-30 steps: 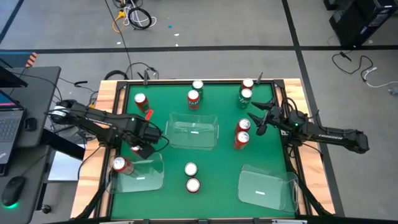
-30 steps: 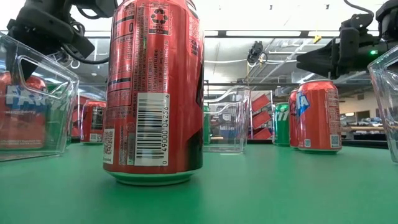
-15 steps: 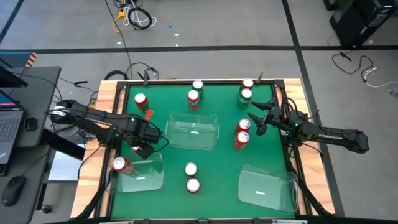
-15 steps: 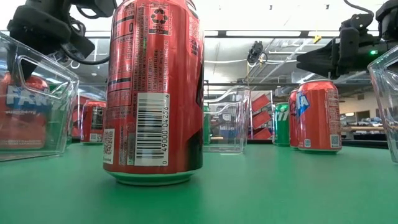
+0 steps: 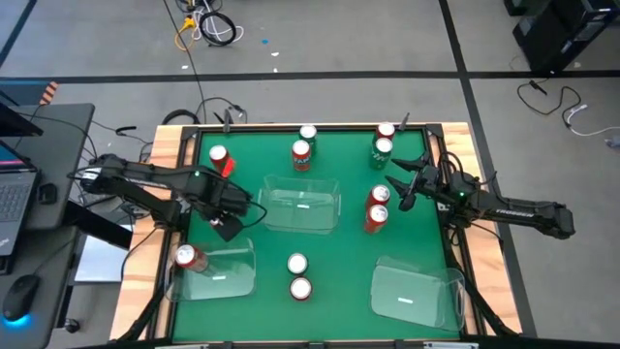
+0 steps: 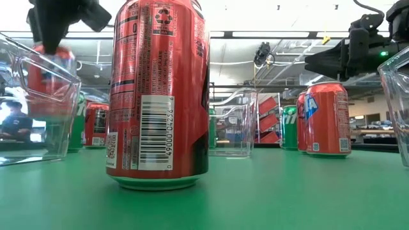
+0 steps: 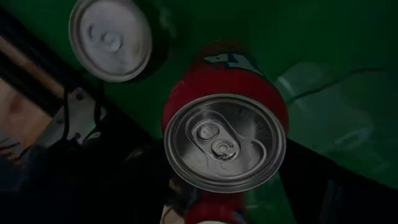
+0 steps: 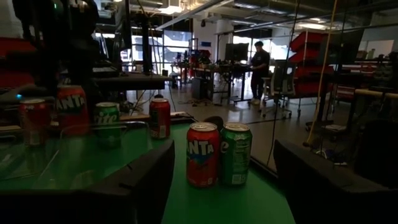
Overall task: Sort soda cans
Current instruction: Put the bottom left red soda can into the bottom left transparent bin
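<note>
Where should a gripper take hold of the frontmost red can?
Probably grip the front red can by its upright round side wall, descending from above and closing on its left and right sides: a second can stands close behind, while both flanks look free.

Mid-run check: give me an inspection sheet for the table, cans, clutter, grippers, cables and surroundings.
Surface: green mat in a wooden frame, no spills seen.
Job's things: red can in the left clear bin; green can at the far edge; red pair on the right; two cans near the front.
Clutter: nothing seen besides the centre bin and right bin.
Grippers: left gripper shut on a held red can, off the mat; right gripper open beside the red pair.
Cables: loose cables on the floor beyond the table.
Surroundings: desk to the left; a person far off.
</note>
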{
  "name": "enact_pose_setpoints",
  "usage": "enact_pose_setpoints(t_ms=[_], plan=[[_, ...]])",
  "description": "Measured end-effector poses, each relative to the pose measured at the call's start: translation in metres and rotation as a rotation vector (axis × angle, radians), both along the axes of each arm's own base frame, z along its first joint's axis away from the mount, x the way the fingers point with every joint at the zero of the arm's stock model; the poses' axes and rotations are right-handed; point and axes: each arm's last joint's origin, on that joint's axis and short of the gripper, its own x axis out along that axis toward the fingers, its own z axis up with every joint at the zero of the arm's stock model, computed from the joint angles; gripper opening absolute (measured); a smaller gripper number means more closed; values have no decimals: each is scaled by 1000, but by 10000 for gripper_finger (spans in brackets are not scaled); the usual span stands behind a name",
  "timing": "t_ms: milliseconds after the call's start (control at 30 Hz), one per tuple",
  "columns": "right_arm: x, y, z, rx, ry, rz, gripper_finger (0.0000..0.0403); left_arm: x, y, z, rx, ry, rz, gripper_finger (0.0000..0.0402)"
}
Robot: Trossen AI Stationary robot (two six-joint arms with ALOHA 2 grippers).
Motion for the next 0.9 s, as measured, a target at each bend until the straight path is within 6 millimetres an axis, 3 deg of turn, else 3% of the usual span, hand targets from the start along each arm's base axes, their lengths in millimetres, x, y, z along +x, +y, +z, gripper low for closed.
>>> enact_pose_setpoints(t_ms=[333, 900], plan=[[0, 0, 0, 0, -1, 0, 261, 3, -3, 37, -48, -140, -119, 255], [0, 0, 0, 0, -1, 0, 262, -6, -41, 37, -139, -115, -236, 254]])
